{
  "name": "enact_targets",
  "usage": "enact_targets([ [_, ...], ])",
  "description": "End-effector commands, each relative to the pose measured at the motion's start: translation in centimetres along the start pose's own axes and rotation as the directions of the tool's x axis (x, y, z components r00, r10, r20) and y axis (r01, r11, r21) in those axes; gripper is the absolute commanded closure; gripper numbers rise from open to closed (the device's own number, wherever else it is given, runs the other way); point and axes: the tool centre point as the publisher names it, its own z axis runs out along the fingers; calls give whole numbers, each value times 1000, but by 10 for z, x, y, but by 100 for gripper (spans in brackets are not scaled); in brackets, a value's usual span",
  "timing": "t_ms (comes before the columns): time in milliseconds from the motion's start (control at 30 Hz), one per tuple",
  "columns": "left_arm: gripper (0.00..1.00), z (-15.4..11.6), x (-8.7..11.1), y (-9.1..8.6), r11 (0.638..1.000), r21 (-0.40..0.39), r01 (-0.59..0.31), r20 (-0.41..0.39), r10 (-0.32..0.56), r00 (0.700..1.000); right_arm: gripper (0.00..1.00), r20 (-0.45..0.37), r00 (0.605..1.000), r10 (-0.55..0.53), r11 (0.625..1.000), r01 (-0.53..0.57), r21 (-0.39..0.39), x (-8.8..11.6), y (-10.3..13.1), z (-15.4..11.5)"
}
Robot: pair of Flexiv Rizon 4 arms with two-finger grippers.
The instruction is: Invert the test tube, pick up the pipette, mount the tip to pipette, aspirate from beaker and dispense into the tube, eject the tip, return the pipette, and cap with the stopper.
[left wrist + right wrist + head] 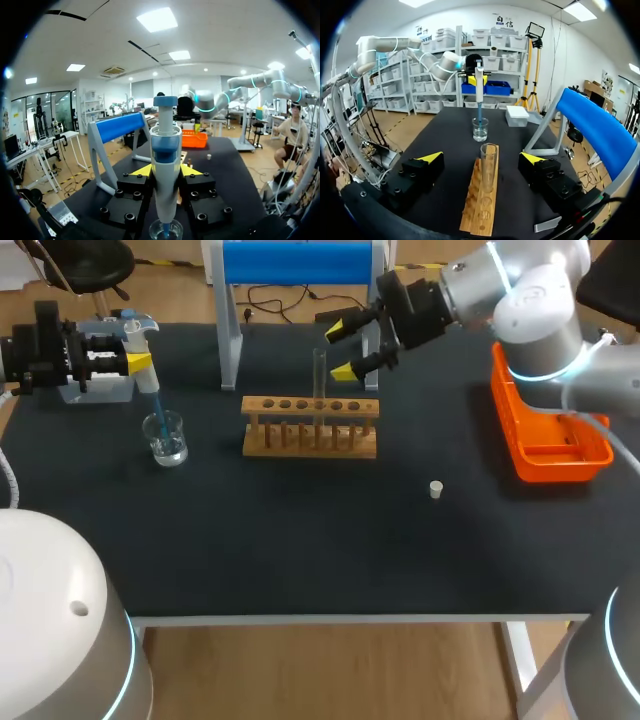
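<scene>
The stopper (pixel 435 489) lies loose on the worktop (pixel 300 550), at 4 o'clock from the rack (pixel 310 427) — capping is left. The test tube (pixel 320 375) stands mouth-up in the rack, with the right hand (pixel 345 350) spread either side of it, not touching. At the rack's 9 o'clock, the left hand (pixel 166 170) pinches the pipette (pixel 165 150), its mounted tip dipped in the beaker (pixel 165 438) — aspirating, I judge. Dispensing, ejecting and returning are not yet done.

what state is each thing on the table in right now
beaker: upright, liquid inside
pipette: upright, held, tip dipped in the beaker
left gripper: shut on the pipette
test tube: upright in the rack, mouth up, uncapped
right gripper: open, fingers either side of the tube, not touching
stopper: loose on the table, off the tube
</scene>
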Motion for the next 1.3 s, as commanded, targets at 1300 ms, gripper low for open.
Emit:
enact_targets([
  [1300, 100, 0, 0, 0, 1000, -1, 0, 1, 0, 1000, 0, 59, 998, -29, 999, 28, 30, 11, -5, 10],
])
